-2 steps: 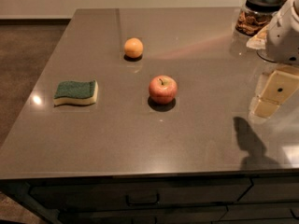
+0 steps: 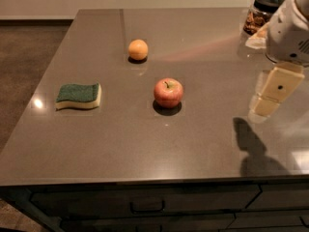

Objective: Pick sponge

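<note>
My gripper (image 2: 270,98) hung over the counter's (image 2: 203,134) right side, carrying nothing, wide open. Sponge (image 2: 78,96) lay flat at far left, well apart, left of the apple (image 2: 168,93). Approach step, I judged: next move needed a leftward reach down to the apple.

At the far right, the white arm (image 2: 289,30) angles downward, its cream tool (image 2: 274,92) tilted toward lower left.
</note>
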